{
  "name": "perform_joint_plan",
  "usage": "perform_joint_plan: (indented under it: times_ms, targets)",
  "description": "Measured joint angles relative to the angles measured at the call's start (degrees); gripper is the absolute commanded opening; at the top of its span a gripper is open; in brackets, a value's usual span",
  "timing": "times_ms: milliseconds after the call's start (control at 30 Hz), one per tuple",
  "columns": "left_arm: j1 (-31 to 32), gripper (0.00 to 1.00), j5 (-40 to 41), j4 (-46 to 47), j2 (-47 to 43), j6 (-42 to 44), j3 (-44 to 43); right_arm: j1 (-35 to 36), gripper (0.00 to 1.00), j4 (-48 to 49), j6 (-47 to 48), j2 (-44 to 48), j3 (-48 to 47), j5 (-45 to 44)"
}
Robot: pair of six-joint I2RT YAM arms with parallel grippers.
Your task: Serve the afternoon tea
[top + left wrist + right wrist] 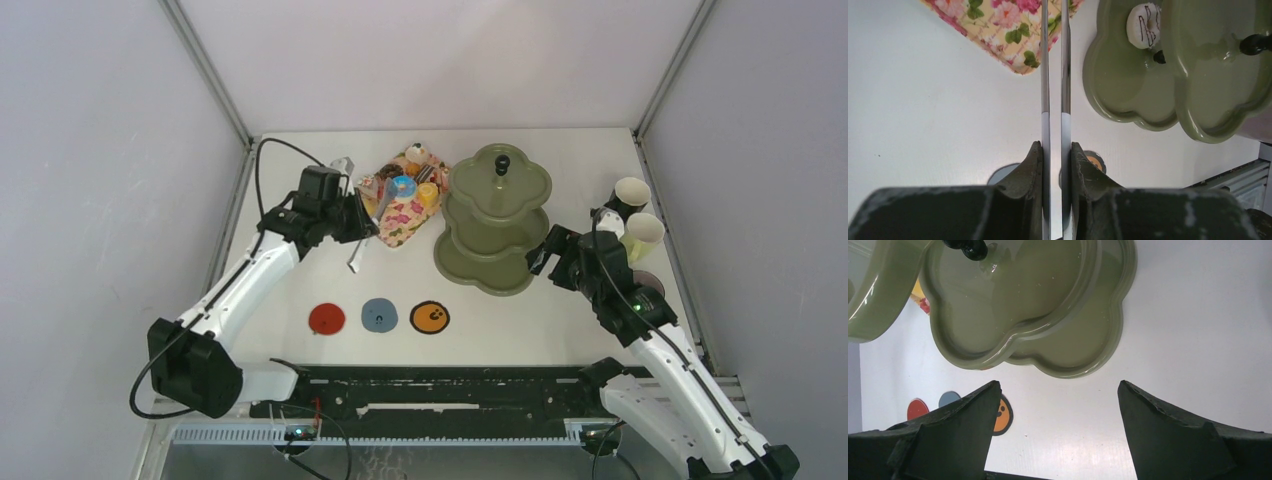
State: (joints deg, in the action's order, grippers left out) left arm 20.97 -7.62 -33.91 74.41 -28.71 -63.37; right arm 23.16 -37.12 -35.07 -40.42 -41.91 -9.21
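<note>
The left end effector (1053, 150) is clamped on a pair of metal tongs (1045, 75), whose two blades are pressed almost together and run straight out towards the corner of the pink floral tray (1013, 35). In the top view this end effector (358, 222) is held just beside the tray's left edge. On the tray (398, 228) a cluster of small toy treats (405, 186) is heaped. Just right of the tray the olive-green three-tier stand (495, 215) is set on the white tabletop (560, 320), with its black knob (502, 163) on top. A white donut (1144, 25) with dark stripes is seen in the left wrist view on a lower tier, partly under the rim of the tier above; which tier cannot be told. The right end effector (1058, 390) is spread wide apart with nothing between its fingers, and is held near the lowest tier's right edge (540, 258). Three mugs (631, 193) are placed at the far right of the tabletop. The red, blue and orange coasters (379, 315) are lined up in a row nearer the bases, well apart from the stand.
</note>
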Motion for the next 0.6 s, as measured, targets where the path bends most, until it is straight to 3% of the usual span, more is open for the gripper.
perform_joint_plan:
  times_ms: [400, 600]
  targets:
    - [0.7, 0.0, -0.6, -3.3, -4.0, 2.4, -4.3, 0.7, 0.94, 0.0, -0.9, -0.2, 0.0, -0.8]
    - [5.3, 0.0, -2.2, -4.1, -3.1, 3.0, -8.1, 0.9, 0.94, 0.0, -1.3, 0.2, 0.0, -1.0]
